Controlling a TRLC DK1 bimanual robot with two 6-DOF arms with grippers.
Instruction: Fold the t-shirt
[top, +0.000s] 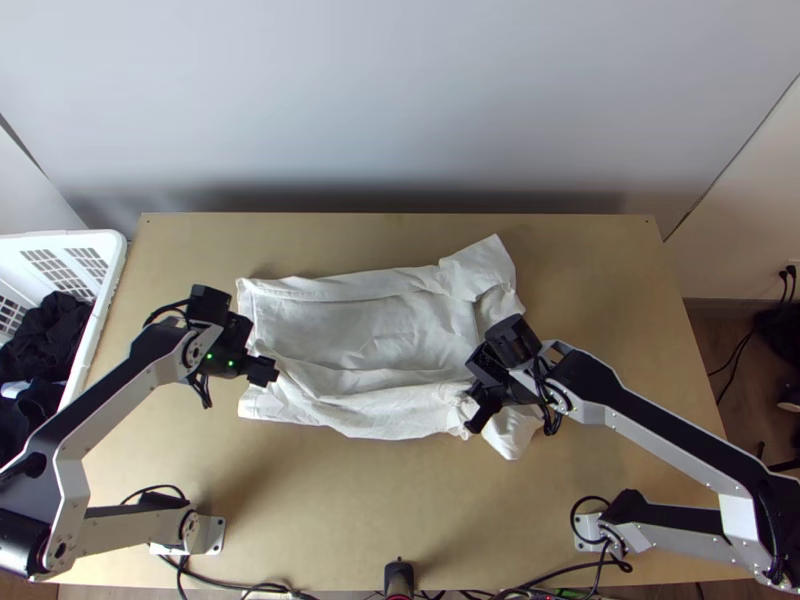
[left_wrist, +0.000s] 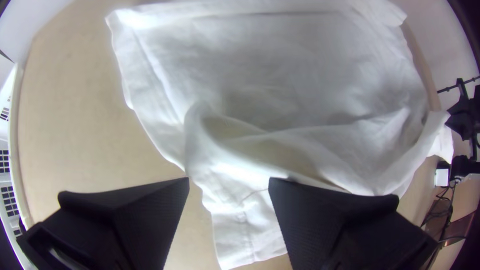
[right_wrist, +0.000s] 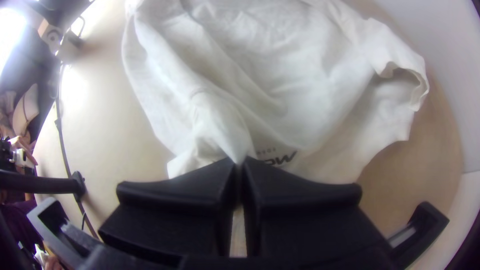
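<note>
Here, on a wooden table (top: 340, 500) by a wall (top: 400, 100), right gripper (top: 476, 422) pinches t-shirt (top: 380, 330), left gripper (top: 262, 358) gapes.

In the top view we note a white laundry basket (top: 112, 250) with perforated walls, containing dark clothes (top: 60, 325), at the left side of the light wooden worktop (top: 330, 510). Beyond the far edge we observe a pale wall (top: 400, 100); at right, black cables (top: 742, 347) hang above a brown floor (top: 712, 325).
</note>
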